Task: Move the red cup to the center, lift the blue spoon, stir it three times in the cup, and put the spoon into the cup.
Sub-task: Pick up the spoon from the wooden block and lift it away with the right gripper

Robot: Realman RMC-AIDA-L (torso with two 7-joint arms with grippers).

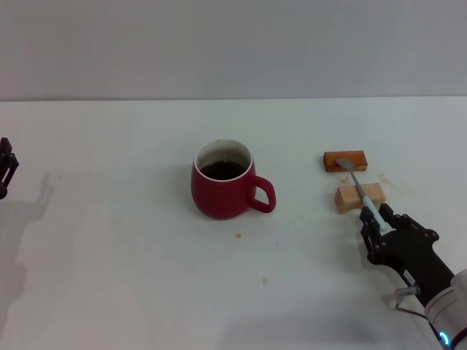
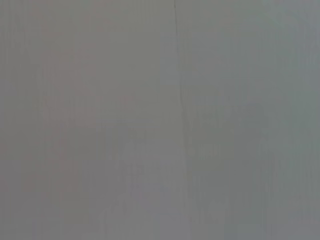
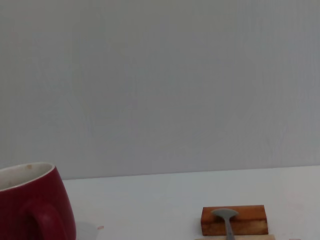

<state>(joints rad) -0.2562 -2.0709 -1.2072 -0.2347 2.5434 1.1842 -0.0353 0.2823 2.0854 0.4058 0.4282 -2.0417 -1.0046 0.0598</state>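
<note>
Closing on the blue spoon's handle tip at lower right, our right gripper point(image 1: 376, 221) sits below 2 blocks point(image 1: 344, 160); the red cup point(image 1: 222, 180) stands mid-frame. Left gripper point(image 1: 6, 169): left edge.

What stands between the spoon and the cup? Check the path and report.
Nothing visible does. The blue spoon lies across the orange block and the wooden block, with the right gripper at its handle end. The table from there to the red cup is bare. The left gripper sits far off.
</note>
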